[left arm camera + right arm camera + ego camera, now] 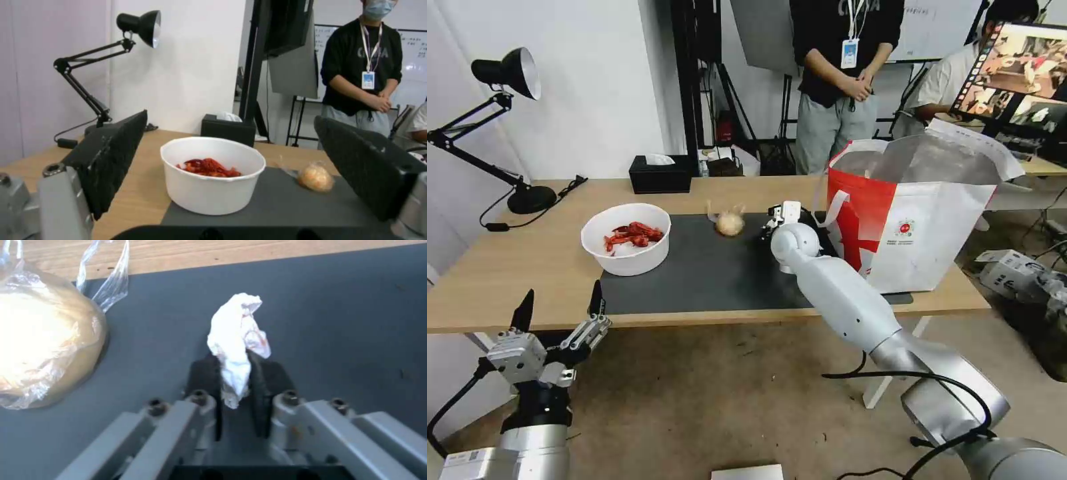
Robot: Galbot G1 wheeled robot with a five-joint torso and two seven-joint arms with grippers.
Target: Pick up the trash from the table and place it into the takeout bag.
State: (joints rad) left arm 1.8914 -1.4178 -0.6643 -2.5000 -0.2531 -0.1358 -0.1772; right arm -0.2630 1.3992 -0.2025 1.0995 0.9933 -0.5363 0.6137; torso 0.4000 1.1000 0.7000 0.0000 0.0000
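Crumpled white tissue [238, 340], stained faintly red, was pinched between the dark pads of the right gripper [235, 373] over the large dark-grey rectangular mat [333, 323], so the step in hand appeared to be carrying this piece of trash away. At about nine o'clock from the tissue in the head view lay the clear-wrapped yellowish ball [729, 223], close beside but apart. The large boxy red-and-white takeout bag [920, 233] with silver foil lining stood at about three o'clock from the right gripper [778, 217], its mouth open upward. The next move would likely call for lifting the tissue above the bag's rim, which stood well higher than the gripper; the near white loop handle [830, 203] could catch the fingers. Farther out, at nine o'clock, the white round bowl of red crayfish shells [626, 238] sat on the mat's corner. The left gripper [560, 310] hung spread in front of the long light-wood table [507, 280] edge, idle. A black tissue box [660, 173] and a black desk lamp [507, 127] stood at the far side.
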